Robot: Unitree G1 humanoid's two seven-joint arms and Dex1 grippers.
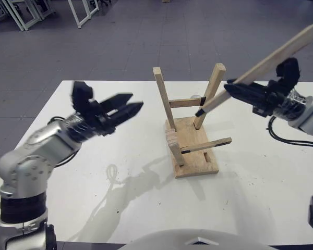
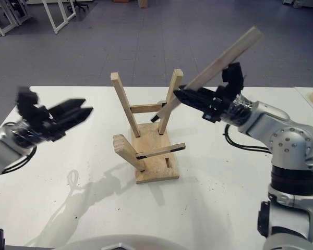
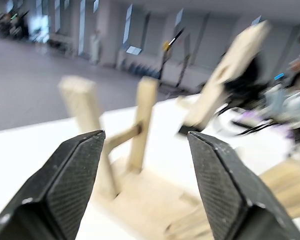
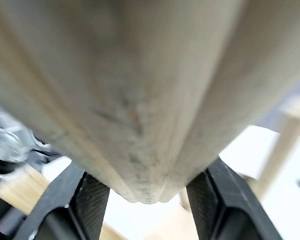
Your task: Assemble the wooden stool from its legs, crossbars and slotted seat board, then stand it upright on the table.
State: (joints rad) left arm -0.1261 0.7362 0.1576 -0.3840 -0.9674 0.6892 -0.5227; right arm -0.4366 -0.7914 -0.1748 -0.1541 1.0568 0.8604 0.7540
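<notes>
White worktop has the seat board lying flat in the middle, with three legs sticking up and the near-right corner looking free. The right gripper is clamped on the fourth leg, which slants from 2 o'clock down to 8. That free corner is roughly 7 o'clock from it, so the right arm's closer. The left gripper hangs at 9 o'clock, jaws apart, empty.

One slotted seat board on one white table. Four wooden legs counted: far left leg, far right leg and near leg standing on the board, plus a fourth leg held in the air. Two crossbars: rear crossbar joining the far pair, front crossbar jutting from the near leg. Two grippers: left gripper, right gripper.
</notes>
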